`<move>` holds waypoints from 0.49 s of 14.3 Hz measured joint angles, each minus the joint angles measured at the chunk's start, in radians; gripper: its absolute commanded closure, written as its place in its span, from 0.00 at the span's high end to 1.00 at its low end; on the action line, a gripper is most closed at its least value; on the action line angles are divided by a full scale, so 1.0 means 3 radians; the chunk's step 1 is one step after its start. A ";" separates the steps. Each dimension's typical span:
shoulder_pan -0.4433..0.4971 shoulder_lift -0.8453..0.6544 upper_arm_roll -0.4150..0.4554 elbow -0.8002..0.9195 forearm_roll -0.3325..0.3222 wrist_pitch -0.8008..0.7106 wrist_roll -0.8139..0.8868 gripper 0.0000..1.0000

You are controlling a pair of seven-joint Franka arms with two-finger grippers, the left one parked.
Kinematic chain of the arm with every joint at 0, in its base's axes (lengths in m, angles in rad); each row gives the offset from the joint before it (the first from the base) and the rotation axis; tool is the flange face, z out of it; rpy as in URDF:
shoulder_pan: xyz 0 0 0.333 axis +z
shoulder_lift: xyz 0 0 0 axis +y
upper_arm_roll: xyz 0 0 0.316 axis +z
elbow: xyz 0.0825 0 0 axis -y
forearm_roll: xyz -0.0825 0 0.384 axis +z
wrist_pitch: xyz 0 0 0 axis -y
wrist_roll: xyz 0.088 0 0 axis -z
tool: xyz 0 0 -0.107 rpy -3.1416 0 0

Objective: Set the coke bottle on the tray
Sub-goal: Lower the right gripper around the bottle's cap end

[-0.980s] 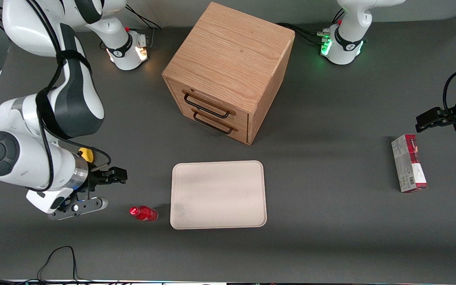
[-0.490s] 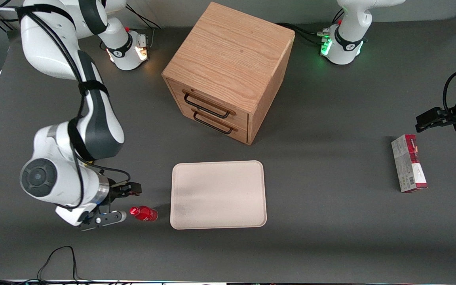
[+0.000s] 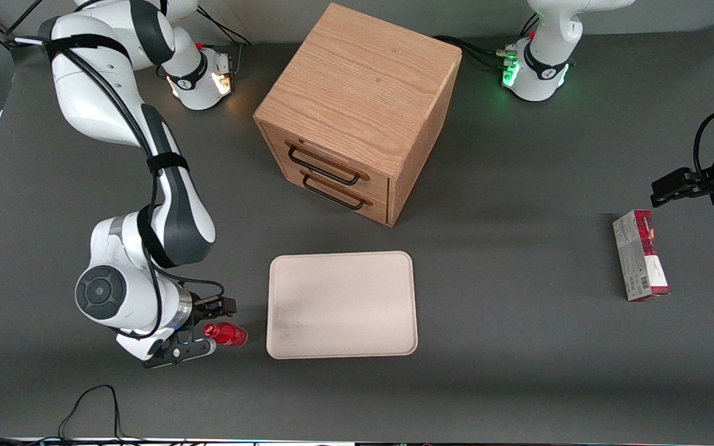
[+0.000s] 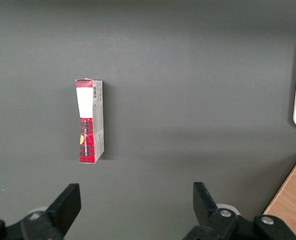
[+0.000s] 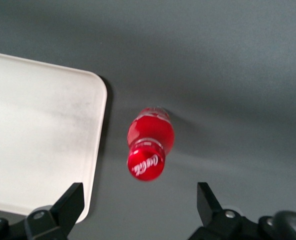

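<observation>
The coke bottle (image 3: 227,334), small and red with a red cap, stands on the dark table beside the tray's (image 3: 343,305) short edge toward the working arm's end. In the right wrist view I look down on the bottle's (image 5: 150,141) cap, with the cream-white tray (image 5: 38,140) close beside it. My gripper (image 3: 213,314) hangs just above the bottle, open. Its two black fingertips (image 5: 68,204) stand wide apart with only table between them (image 5: 138,210). The bottle is not touched.
A wooden drawer cabinet (image 3: 357,111) with two handles stands farther from the front camera than the tray. A red-and-white carton (image 3: 640,255) lies toward the parked arm's end of the table; the left wrist view shows this carton (image 4: 89,121) too.
My right arm has moved mostly down, bringing the open gripper nearer the bottle. The bottle and tray have not moved.
</observation>
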 measured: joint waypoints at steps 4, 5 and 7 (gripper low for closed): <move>-0.0013 0.0127 0.0000 -0.0002 0.0000 0.0296 0.0000 1.00; -0.0012 0.0152 0.0001 -0.0002 0.0000 0.0332 0.0000 1.00; -0.0012 0.0180 0.0007 0.0001 0.0000 0.0358 0.0000 1.00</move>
